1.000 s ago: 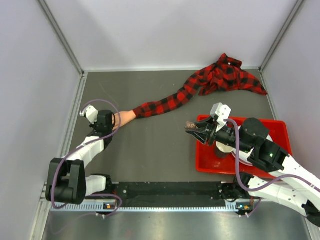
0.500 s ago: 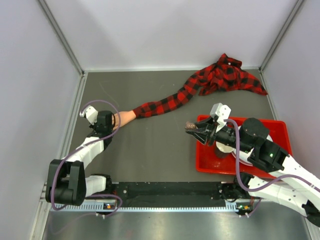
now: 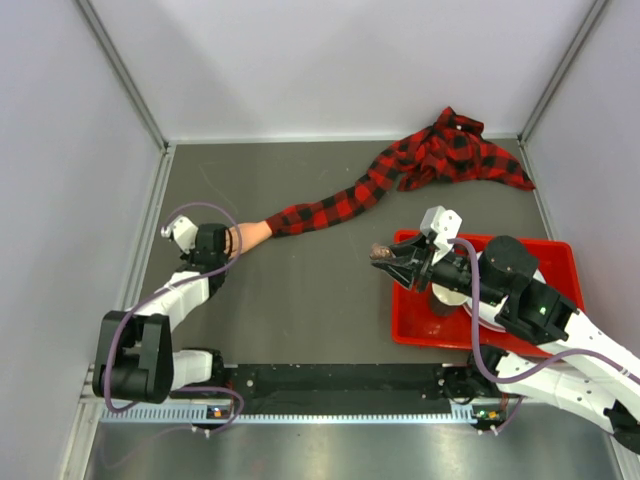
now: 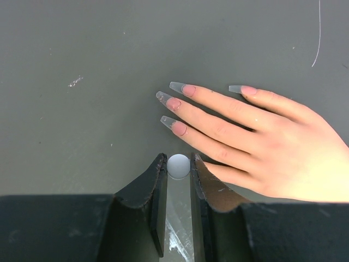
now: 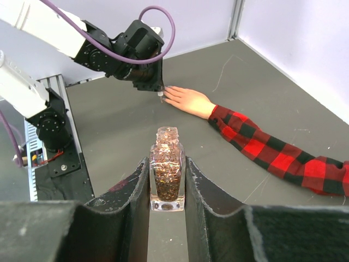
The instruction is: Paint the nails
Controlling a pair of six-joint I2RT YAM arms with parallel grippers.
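The pale mannequin hand (image 4: 267,144) lies flat on the grey table, at the end of a red-and-black plaid sleeve (image 3: 330,205). Its long clear nails (image 4: 177,87) point left in the left wrist view. My left gripper (image 4: 178,164) is shut on a small white brush cap (image 4: 178,166) and sits just beside the lowest finger of the hand (image 3: 252,235). My right gripper (image 5: 166,162) is shut on an open bottle of copper glitter polish (image 5: 167,180) and holds it above the left edge of the red tray (image 3: 560,262).
The rest of the plaid shirt (image 3: 455,150) is bunched at the back right. White walls with metal rails enclose the table. A black rail (image 3: 330,380) runs along the near edge between the arm bases.
My left gripper has shifted very slightly beside the hand. The right arm and the bottle have not moved.
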